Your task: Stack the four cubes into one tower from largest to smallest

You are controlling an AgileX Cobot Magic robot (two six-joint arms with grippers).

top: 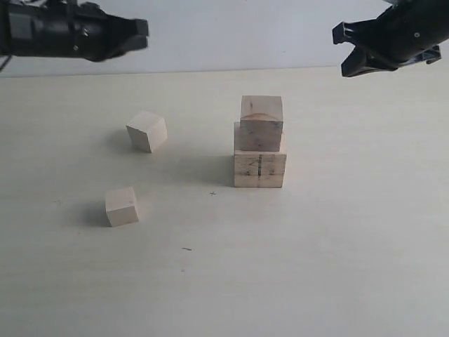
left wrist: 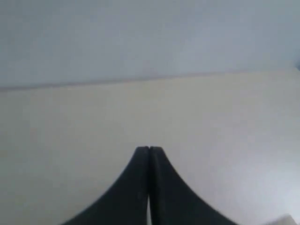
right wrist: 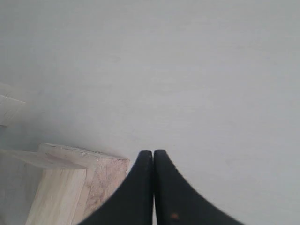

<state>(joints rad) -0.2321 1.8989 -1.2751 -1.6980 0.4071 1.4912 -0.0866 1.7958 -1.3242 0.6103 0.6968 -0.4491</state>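
Smallest cube [top: 121, 206] loose up front on table [top: 351, 246], third cube [top: 146, 130] behind it, both well apart from half-built tower [top: 259, 146] of tan cube [top: 261, 123] on largest cube [top: 259, 170]; left gripper [left wrist: 149, 149] and right gripper [right wrist: 153, 152] pinched closed, empty, aloft; likely next: opening left gripper over third cube, then centring it atop tan cube.

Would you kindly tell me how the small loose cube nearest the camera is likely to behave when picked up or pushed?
The small cube looks like solid pale wood, so it is probably rigid and light. Its flat face rests on the table, so it should slide rather than roll if pushed. The matte surface is likely not slippery.
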